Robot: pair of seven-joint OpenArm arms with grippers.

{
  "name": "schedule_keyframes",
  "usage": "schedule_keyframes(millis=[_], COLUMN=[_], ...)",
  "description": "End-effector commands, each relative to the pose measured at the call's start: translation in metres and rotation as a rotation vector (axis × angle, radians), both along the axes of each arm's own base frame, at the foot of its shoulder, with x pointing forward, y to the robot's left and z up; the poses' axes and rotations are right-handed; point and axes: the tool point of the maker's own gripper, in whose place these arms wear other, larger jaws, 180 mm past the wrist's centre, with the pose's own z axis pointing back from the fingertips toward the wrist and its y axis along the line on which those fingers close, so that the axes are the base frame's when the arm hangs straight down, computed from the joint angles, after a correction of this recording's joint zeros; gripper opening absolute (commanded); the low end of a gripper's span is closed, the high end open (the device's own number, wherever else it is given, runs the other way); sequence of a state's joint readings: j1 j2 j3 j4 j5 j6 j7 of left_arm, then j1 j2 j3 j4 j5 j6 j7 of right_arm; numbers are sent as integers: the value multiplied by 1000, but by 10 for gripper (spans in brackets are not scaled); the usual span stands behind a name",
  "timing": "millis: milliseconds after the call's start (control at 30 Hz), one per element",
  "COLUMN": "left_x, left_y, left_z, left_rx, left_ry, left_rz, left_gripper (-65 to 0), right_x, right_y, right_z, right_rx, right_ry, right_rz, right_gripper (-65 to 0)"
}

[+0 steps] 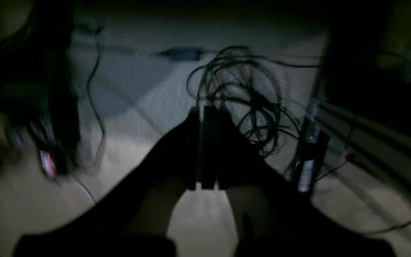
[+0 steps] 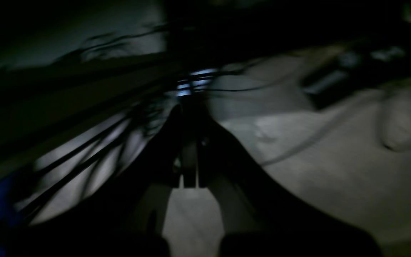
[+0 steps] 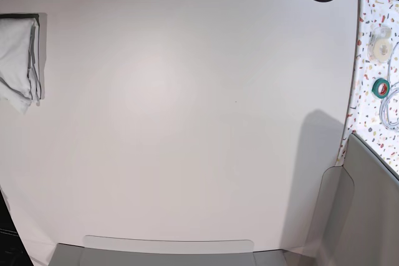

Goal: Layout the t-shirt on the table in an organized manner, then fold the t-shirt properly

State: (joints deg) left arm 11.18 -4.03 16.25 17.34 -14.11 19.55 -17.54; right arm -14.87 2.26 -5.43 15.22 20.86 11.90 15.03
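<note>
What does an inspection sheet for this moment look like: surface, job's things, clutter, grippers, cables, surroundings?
Surface: large smooth off-white table, mostly bare.
Job's things: white cotton t-shirt, folded into a compact bundle at the table's far left edge in the base view, not laid out.
Clutter: green tape roll and pale tape roll on the speckled terrazzo panel, off the table.
Grippers: left gripper shut, empty; right gripper shut, empty; neither appears in the base view.
Cables: coiled black cable beyond the left gripper; white cord on the panel.
Surroundings: wrist views dark and blurred; little else readable.
</note>
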Motion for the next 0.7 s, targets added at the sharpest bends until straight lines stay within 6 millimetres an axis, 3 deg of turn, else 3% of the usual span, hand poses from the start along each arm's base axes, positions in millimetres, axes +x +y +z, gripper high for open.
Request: schedule_keyframes(millis=[0,100,367,533,667], left_x=[0,6,15,5,-11], left_y=[-7,-23,-34,-45,-47], left_z=[-1,-5,-7,-8,-9], left_rx=[-9,-29,-43,-54,-66], left_ry=[15,42,58,74,97], left_rz=[-58,-167,-184,-195,-190], left_gripper=[-650,-650,-650,-650,-598], right_x=[1,13,25,41,55], right_y=[-12,-4,14,21,23], right_z=[0,0,0,0,1], right_rx=[-27,-17,8,18,20], right_ry=[-7,-25,-42,-64,-86], right_rz=[-11,-20,-26,-17,-28], right_gripper=[-650,-650,-650,-650,-650])
